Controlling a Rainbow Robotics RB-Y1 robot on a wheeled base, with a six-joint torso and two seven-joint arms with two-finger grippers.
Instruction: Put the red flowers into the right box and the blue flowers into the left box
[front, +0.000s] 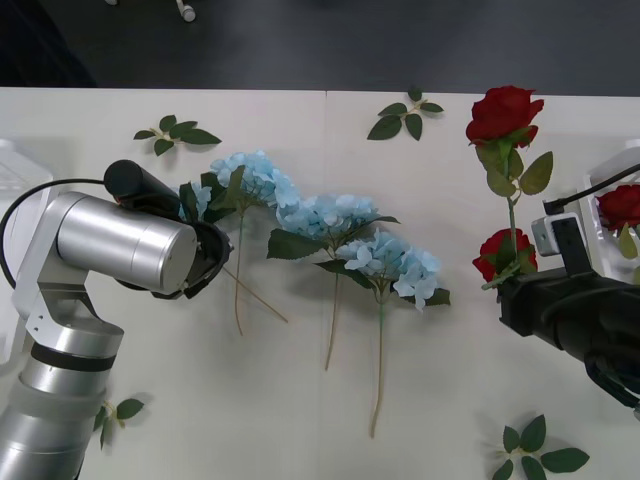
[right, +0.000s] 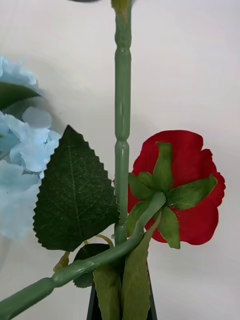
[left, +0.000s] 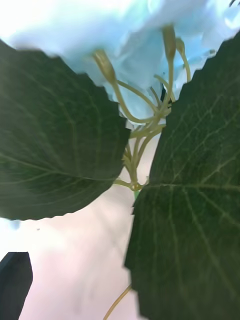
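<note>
Four blue flowers lie in a row mid-table: one, one (front: 255, 178), one (front: 330, 215) and one (front: 395, 262). My left gripper (front: 205, 255) hovers open over the leftmost one; its leaves and stem fork (left: 134, 186) are close under the wrist, with one dark finger (left: 15, 280) showing. My right gripper (front: 512, 290) is shut on the stem (right: 121, 100) of a red flower (front: 503, 112) that stands upright. A second red flower (front: 503, 252) sits against that stem; whether it is gripped too I cannot tell. A third red flower (front: 620, 205) lies in the right box (front: 625, 160). The left box (front: 12, 170) is at the left edge.
Loose green leaf sprigs lie at the back left (front: 178, 132), back middle (front: 408, 115), front right (front: 540, 452) and front left (front: 120, 410). The table's far edge runs along the top, with dark floor beyond.
</note>
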